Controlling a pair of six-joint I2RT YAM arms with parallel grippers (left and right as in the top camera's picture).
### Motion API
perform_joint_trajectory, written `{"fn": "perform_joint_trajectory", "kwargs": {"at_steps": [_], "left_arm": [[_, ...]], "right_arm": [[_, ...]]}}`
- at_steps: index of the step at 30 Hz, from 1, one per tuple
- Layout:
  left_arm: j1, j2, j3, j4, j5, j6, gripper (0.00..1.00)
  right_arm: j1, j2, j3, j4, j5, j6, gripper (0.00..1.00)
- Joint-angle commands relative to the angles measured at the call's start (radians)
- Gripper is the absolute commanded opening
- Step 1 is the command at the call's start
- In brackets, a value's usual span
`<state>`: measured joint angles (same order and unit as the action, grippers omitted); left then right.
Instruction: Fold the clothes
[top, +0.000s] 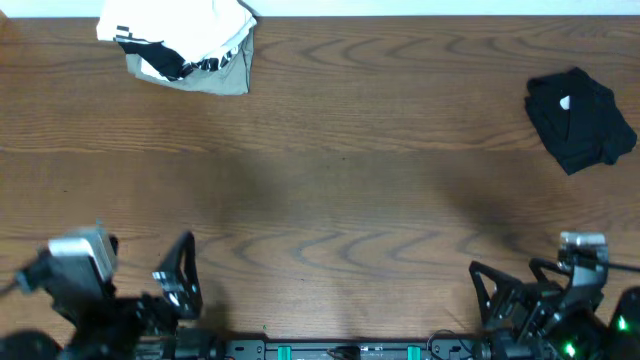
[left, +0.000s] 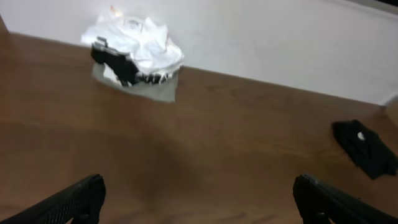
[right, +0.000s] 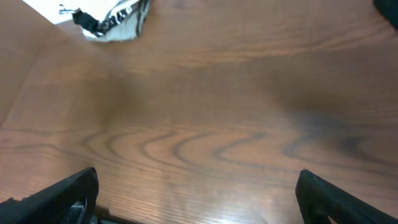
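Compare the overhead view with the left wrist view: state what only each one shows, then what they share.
Only the overhead shows the right gripper, which is open. Only the left wrist shows the white wall as a broad face behind the table. Both show the mostly white clothes pile, the black garment, the table and the open left gripper.

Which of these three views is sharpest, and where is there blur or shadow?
Overhead is sharpest: crisp grain on the table, with faint broad shadows near the middle. Left wrist is softest: the white clothes pile and black garment look smeared. Right wrist shows fairly clear grain centrally, a dark shadow patch at right.
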<state>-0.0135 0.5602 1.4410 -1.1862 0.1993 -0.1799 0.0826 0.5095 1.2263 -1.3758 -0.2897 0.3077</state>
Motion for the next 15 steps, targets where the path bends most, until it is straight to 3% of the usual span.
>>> {"fn": "perform_joint_trajectory", "kwargs": {"at_steps": [1, 7, 15], "left_arm": [[0.001, -0.116, -0.128, 0.027, 0.043, -0.021, 0.98], [0.001, -0.283, -0.340, 0.091, 0.063, -0.091, 0.98], [0.001, -0.293, -0.465, 0.100, 0.063, -0.113, 0.98]], "right_arm": [[0.010, -0.034, 0.004, -0.012, -0.006, -0.006, 0.99], [0.009, -0.130, 0.004, -0.031, 0.027, -0.017, 0.97], [0.009, -0.267, 0.004, -0.031, 0.219, -0.017, 0.99]]}}
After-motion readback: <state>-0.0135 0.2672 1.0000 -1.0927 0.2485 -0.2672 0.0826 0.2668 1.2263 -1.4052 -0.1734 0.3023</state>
